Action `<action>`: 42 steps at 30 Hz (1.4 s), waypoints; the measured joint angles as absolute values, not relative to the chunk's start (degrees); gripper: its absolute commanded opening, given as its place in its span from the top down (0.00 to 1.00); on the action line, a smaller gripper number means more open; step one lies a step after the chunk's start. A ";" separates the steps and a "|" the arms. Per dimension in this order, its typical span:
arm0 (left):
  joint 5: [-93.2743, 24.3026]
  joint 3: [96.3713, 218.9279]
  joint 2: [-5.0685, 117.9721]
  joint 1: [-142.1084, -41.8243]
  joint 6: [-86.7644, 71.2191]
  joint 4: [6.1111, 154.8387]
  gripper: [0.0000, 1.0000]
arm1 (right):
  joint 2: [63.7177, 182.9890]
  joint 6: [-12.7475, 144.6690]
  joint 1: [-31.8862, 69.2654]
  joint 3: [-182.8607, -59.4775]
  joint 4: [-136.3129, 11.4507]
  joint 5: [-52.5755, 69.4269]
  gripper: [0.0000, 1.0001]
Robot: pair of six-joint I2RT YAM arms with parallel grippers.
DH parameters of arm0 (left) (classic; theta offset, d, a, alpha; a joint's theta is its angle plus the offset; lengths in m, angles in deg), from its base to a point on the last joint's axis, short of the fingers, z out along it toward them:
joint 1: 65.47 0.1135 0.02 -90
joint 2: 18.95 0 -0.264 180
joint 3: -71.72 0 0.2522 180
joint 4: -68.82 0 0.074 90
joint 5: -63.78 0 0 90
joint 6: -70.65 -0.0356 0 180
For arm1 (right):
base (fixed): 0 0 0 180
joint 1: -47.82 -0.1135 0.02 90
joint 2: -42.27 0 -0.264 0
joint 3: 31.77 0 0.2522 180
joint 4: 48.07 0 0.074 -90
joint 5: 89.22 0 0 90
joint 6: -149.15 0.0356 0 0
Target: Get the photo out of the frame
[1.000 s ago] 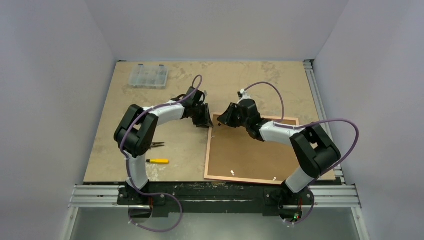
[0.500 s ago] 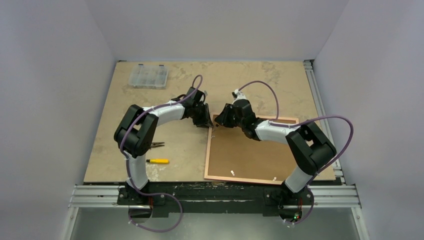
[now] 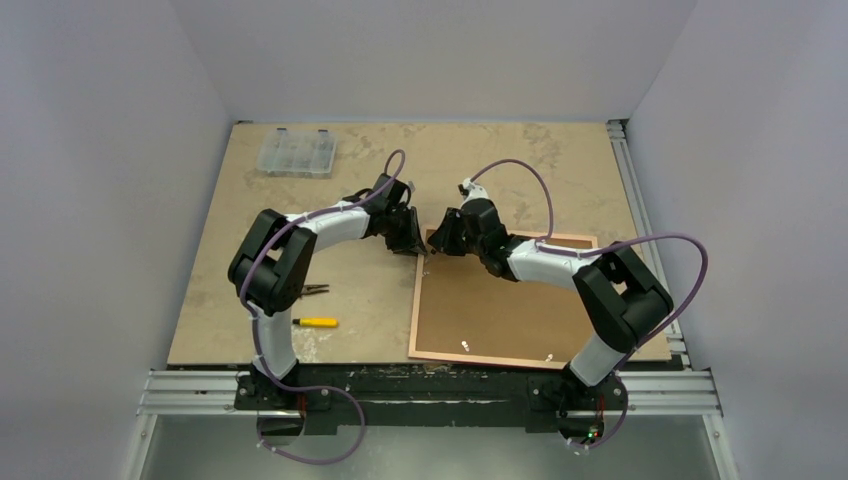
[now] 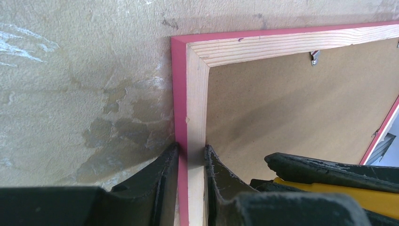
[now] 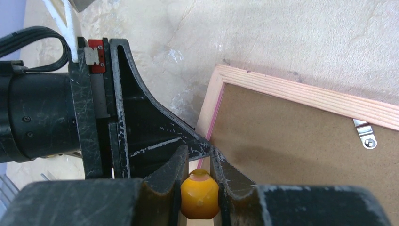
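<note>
The frame [image 3: 414, 300] lies face down at the table's near right, with a pink outer edge and a pale wood back [image 4: 196, 89]. The photo's brown board back [image 3: 500, 300] fills it and also shows in both wrist views [image 4: 282, 108] [image 5: 291, 155]. My left gripper [image 3: 411, 243] [image 4: 190, 148] is shut on the frame's left rail near its far-left corner. My right gripper [image 3: 438, 240] [image 5: 200, 149] is shut on a yellow-handled tool [image 5: 200, 195] and points at that same corner, right beside the left gripper's fingers [image 5: 141, 127]. The print side is hidden.
Small metal clips [image 5: 366, 134] [image 3: 466, 345] sit on the frame's back. On the left part of the table lie a yellow-handled tool [image 3: 316, 322] and pliers [image 3: 312, 290]. A clear organizer box [image 3: 295, 153] stands far left. A metal rail [image 3: 430, 385] runs along the near edge.
My right gripper has moved a little left along the frame's far edge, closer to the left gripper at the corner. The left arm and the frame have not moved.
</note>
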State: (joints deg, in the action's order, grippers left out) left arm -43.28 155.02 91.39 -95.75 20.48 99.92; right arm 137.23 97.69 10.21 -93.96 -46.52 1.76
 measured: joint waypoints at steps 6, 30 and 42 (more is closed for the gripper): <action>-43.28 155.02 91.39 -95.75 20.48 100.01 1.00 | 136.68 97.60 9.71 -93.96 -47.92 2.35 1.00; -43.11 155.22 91.39 -95.75 20.39 100.49 1.00 | 135.13 94.41 7.48 -93.76 -50.48 2.43 1.00; -43.09 155.26 91.39 -95.75 20.31 100.58 1.00 | 132.84 92.55 3.85 -95.16 -57.98 -1.94 1.00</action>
State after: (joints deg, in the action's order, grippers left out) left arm -43.09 155.26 91.39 -95.75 20.31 100.58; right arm 132.84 92.55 3.85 -95.16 -57.98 -1.94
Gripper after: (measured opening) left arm 0.212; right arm 0.160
